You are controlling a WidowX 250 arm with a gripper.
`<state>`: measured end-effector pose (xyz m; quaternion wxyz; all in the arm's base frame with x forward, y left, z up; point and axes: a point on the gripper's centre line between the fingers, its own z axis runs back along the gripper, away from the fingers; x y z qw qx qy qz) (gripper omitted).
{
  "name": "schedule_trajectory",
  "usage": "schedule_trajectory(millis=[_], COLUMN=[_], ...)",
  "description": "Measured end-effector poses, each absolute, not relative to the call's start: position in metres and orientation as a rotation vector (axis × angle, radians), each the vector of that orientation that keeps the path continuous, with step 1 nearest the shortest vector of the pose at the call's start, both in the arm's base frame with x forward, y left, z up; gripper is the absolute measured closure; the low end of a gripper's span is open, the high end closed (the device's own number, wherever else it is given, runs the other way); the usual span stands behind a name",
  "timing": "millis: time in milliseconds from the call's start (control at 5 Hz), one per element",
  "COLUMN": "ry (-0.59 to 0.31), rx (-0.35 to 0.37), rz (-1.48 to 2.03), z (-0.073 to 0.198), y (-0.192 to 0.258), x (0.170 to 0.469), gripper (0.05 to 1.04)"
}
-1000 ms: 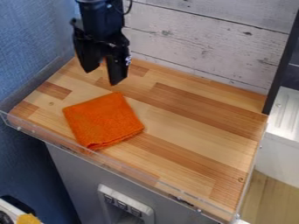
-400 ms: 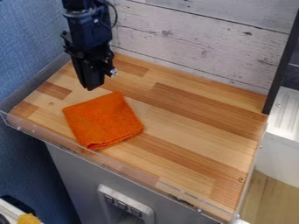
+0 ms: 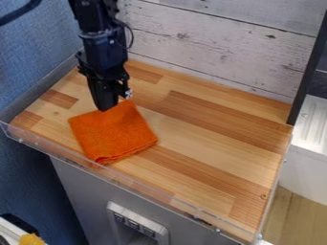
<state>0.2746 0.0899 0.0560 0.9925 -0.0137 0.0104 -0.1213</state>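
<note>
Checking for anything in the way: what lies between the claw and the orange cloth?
Nothing visible: in the camera view, the claw overlaps the far edge of the orange cloth, with no stretch between; whether they touch, I cannot tell.

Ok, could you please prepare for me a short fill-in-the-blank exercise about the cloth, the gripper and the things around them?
The folded cloth has the colour ____. It lies on a counter whose surface is made of ____. Of the cloth's near and far edges, the gripper is beside the ____ one. The wall at the left of the picture is ____.

Missing words, in order: orange; wood; far; blue.
</note>
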Motion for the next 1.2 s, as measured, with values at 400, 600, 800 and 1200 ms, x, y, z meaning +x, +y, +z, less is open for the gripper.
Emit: schedule_trajectory(millis=[400,600,800,1200], ry=[0.010,0.006,0.000,0.012], rx=[-0.007,0.006,0.011,0.006], rz=[-0.225,-0.227,-0.216,-0.172], z=[0.026,0.014,0.011,0.019], y=[0.091,0.088,0.086,0.082], x=[0.281,0.283,0.286,0.293], gripper=[1.025,1.025,1.001,0.588])
